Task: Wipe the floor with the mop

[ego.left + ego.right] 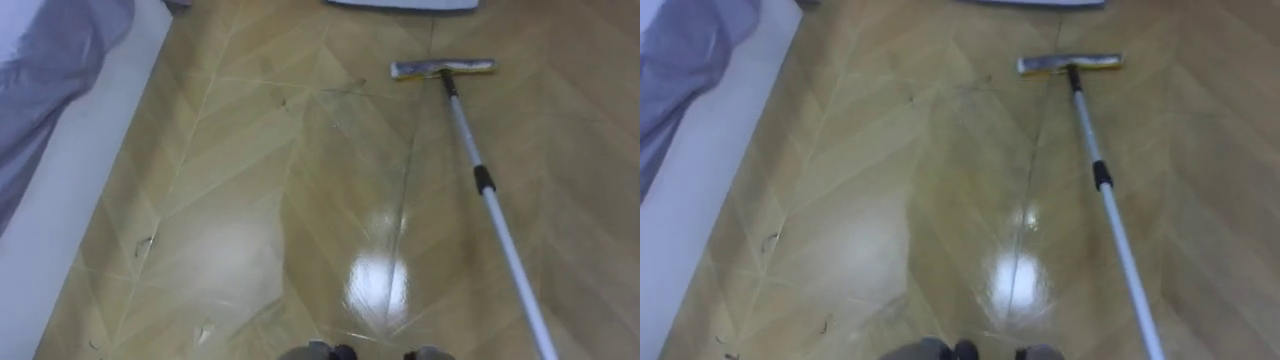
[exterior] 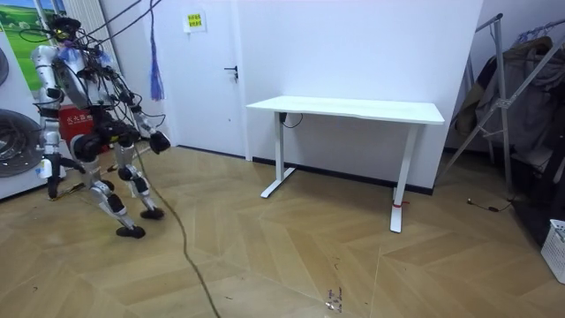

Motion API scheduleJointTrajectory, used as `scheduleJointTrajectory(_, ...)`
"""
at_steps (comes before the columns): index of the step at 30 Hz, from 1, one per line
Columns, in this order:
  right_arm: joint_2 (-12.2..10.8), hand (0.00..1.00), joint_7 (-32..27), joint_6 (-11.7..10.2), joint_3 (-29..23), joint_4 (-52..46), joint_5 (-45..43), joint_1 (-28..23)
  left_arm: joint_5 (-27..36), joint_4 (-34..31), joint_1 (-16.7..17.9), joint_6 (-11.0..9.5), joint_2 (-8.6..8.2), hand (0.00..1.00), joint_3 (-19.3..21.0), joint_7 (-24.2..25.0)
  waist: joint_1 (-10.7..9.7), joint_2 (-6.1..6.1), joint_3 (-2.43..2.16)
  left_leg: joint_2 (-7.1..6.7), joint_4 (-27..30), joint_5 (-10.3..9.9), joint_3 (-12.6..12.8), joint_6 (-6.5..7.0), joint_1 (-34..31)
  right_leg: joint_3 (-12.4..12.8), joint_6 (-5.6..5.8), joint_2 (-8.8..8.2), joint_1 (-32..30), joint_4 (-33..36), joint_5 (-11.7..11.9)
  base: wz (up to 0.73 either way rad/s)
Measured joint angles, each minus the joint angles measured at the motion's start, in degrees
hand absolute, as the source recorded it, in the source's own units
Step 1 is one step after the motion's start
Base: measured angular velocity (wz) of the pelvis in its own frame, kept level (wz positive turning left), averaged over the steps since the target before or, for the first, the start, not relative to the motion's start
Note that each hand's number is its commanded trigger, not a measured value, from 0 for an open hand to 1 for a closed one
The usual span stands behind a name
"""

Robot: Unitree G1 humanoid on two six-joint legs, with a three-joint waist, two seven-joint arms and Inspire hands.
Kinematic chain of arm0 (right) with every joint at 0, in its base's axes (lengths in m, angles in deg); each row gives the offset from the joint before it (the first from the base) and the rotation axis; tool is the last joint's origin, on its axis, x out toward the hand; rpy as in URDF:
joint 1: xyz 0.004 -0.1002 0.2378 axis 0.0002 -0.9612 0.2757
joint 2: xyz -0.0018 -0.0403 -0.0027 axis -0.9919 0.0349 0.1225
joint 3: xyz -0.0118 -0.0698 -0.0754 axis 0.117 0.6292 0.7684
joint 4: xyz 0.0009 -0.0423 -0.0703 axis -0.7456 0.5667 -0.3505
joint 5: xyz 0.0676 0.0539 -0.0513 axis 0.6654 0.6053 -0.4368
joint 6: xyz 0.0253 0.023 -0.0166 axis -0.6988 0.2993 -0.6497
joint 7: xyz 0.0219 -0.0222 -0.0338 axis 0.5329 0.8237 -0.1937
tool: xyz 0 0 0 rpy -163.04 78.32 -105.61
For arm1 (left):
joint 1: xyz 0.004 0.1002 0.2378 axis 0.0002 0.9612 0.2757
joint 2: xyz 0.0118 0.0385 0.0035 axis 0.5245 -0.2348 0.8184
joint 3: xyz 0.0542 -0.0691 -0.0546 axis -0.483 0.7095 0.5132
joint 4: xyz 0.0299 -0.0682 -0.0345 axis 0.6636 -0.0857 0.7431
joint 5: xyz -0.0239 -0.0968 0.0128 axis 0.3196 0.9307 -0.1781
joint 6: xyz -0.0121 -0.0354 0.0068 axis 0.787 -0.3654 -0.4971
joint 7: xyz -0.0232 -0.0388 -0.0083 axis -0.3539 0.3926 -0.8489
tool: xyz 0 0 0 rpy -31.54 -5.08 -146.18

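A flat mop lies on the wooden floor ahead of me. Its grey and yellow head [image 1: 442, 68] is at the upper right. The silver pole [image 1: 500, 232] with a black collar runs from the head down to the lower right edge. What holds the pole's lower end is out of sight. In the room view I stand bent forward, legs apart, at the far left by a white appliance [image 2: 13, 132]. One hand [image 2: 160, 141] reaches toward the room view's right and the other [image 2: 53, 184] hangs low. Both are too small to read.
A white surface with grey cloth [image 1: 45, 70] borders the floor on my left. Small bits of debris [image 1: 146, 243] lie on the boards, and a wet shine [image 1: 378, 275] shows in front of me. The room view has a white desk [image 2: 349, 109], a clothes rack [image 2: 505, 97] and a door [image 2: 210, 75].
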Motion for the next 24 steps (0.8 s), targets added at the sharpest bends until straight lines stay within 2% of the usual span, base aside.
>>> scheduleJointTrajectory(1, -1.2, 1.0, -0.21, -0.02, 0.0, -0.03, 0.19, -1.14, 0.1, -0.11, -0.04, 0.02, -0.04, 0.0, -0.01, -0.37, -0.67, -0.25, 0.11, -0.58, -0.06, -0.63, 0.05, -0.43, 0.74, 0.08, -0.91, -0.48, 0.11, -5.39, 1.98, 0.0)
scheduleJointTrajectory(2, -1.72, 1.0, -0.44, -0.03, -0.08, -0.09, 0.17, -1.59, 0.12, -0.17, -0.01, 0.08, -0.35, 0.0, -0.04, -0.58, -0.79, -0.27, 0.25, -0.37, 0.01, -1.04, 0.02, -0.65, 1.04, 0.07, -1.16, -0.52, 0.32, -5.44, 2.09, -0.14)
scheduleJointTrajectory(4, -3.26, 1.0, -0.35, -0.01, -1.36, -0.13, -0.23, -1.73, 0.0, 0.07, 0.06, 0.12, -1.39, 0.0, 0.24, -0.66, -0.49, 0.26, 0.22, 0.4, -1.16, -1.49, -0.18, -1.45, 2.97, -0.14, -2.0, 0.63, 2.45, -7.12, 1.69, -0.2)
scheduleJointTrajectory(6, -3.85, 1.0, -0.26, 0.56, -1.88, -0.27, -0.75, -0.89, 0.06, 0.1, 0.16, 0.16, -1.48, 0.0, 0.21, -0.66, -0.44, -0.04, 0.32, 0.67, -1.82, -1.72, -0.47, -1.88, 4.88, -0.38, -2.45, 0.76, 4.07, -7.27, 1.01, 0.03)
scheduleJointTrajectory(7, -3.65, 1.0, -0.33, 0.98, -1.94, -0.31, -0.96, 0.55, 0.05, 0.11, 0.17, 0.22, -1.49, 0.0, 0.21, -0.72, -0.3, -0.39, 0.49, 0.9, -1.93, -1.85, -0.51, -2.11, 5.46, -0.58, -2.71, 0.95, 4.59, -7.3, 0.8, 0.1)
scheduleJointTrajectory(9, -2.67, 1.0, -0.33, 1.73, -1.95, -0.45, -1.47, 3.79, 0.05, 0.3, -0.1, 0.28, -1.44, 0.0, 0.2, -0.79, -0.29, -1.13, 0.52, 0.87, -1.87, -1.79, -0.97, -2.32, 5.64, -1.21, -2.98, 0.85, 4.82, -7.12, 0.58, 0.07)
scheduleJointTrajectory(10, -1.88, 1.0, -0.42, 1.9, -2.06, -0.52, -1.52, 6.21, 0.05, 0.27, -0.28, 0.28, -1.3, 0.0, 0.22, -1.02, 0.01, -1.9, 0.98, 1.06, -1.64, -1.71, -0.93, -2.47, 6.21, -1.19, -3.15, 1.08, 5.46, -7.16, 0.49, 0.0)
scheduleJointTrajectory(11, -1.48, 1.0, -0.27, 1.99, -2.07, -0.76, -1.85, 7.43, -0.07, 0.25, -0.26, 0.37, -1.15, 0.0, 0.28, -1.02, 0.35, -2.19, 1.14, 1.23, -1.09, -1.7, -0.91, -2.48, 6.43, -1.06, -3.29, 1.16, 5.9, -7.24, 0.42, 0.0)
scheduleJointTrajectory(12, -0.56, 1.0, 0.19, 2.18, -1.94, -0.93, -2.34, 10.09, -0.03, 0.21, -0.31, 0.65, -0.75, 0.0, 0.48, -1.03, 1.17, -2.97, 1.1, 1.81, -0.37, -1.69, -0.56, -2.5, 6.51, -1.13, -3.54, 1.59, 6.51, -7.46, 0.29, 0.0)
scheduleJointTrajectory(13, 0.14, 1.0, 0.45, 2.15, -1.71, -0.86, -2.67, 12.99, -0.13, 0.29, -0.63, 0.67, -0.14, 0.0, 0.48, -1.02, 1.32, -3.95, 1.35, 2.09, 0.01, -1.47, -0.51, -2.86, 7.05, -1.3, -3.73, 1.75, 7.41, -7.63, 0.34, 0.0)
scheduleJointTrajectory(14, 0.34, 1.0, 0.57, 1.78, -1.54, -0.7, -2.66, 14.29, -0.37, 0.29, -0.79, 0.66, 0.19, 0.0, 0.38, -1.03, 1.46, -4.3, 1.5, 2.19, -0.29, -1.4, -0.53, -2.98, 7.61, -1.44, -3.81, 1.83, 8.02, -7.93, 0.4, 0.16)
scheduleJointTrajectory(15, 0.47, 1.0, 1.09, 1.13, -1.47, -0.62, -2.65, 16.36, -0.43, 0.26, -0.81, 0.58, 0.85, 0.0, -0.03, -1.04, 1.71, -4.83, 1.27, 2.72, -1.31, -1.38, -0.4, -3.02, 8.7, -1.61, -3.71, 2.49, 9.21, -9.09, 0.69, 0.25)
scheduleJointTrajectory(16, 0.43, 1.0, 2.12, 0.68, -1.53, -0.62, -2.42, 17.8, -0.5, 0.27, -0.74, 0.61, 1.3, 0.0, -0.02, -1.08, 2.01, -5.52, 1.09, 2.97, -2.92, -0.98, -0.27, -3.71, 9.95, -2.23, -3.86, 2.74, 10.41, -10.8, 1.39, 0.26)
scheduleJointTrajectory(17, 0.44, 1.0, 2.54, 0.39, -1.55, -0.62, -2.18, 18.39, -0.53, 0.16, -0.71, 0.66, 1.37, 0.0, -0.02, -1.16, 2.12, -5.67, 1.09, 2.97, -3.93, -0.84, -0.42, -3.9, 10.71, -2.72, -3.96, 2.8, 11.1, -11.77, 1.86, 0.25)
scheduleJointTrajectory(20, 0.19, 1.0, 4.13, -0.17, -1.92, -1.01, 0.54, 17.29, -0.5, 0.23, -0.04, 1.54, 1.39, 0.0, 0.12, -1.31, 2.64, -6.1, 0.85, 3.76, -9.03, 0.63, -0.78, -4.15, 15.57, -4.34, -3.98, 3.15, 16.51, -17.24, 3.36, 0.17)
scheduleJointTrajectory(22, -0.23, 1.0, 5.22, -1.15, -1.96, -1.24, 1.99, 13.07, -0.53, -0.17, 0.79, 2.17, 1.42, 0.0, 0.57, -1.58, 2.43, -5.82, 0.51, 4.19, -13.53, 1.79, -1.94, -4.35, 19.53, -5.87, -3.99, 3.73, 21.56, -22.52, 5.07, 0.14)
scheduleJointTrajectory(24, -0.4, 1.0, 5.16, -2.31, -2.51, -1.02, 1.15, 8.52, -1.9, -0.21, 1.48, 2.53, 1.3, 0.0, 1.02, -1.67, 2.12, -5.58, 0.28, 4.15, -17.69, 3.09, -2.21, -4.36, 23.15, -6.32, -3.71, 4.02, 25.43, -26.55, 6.02, 0.18)
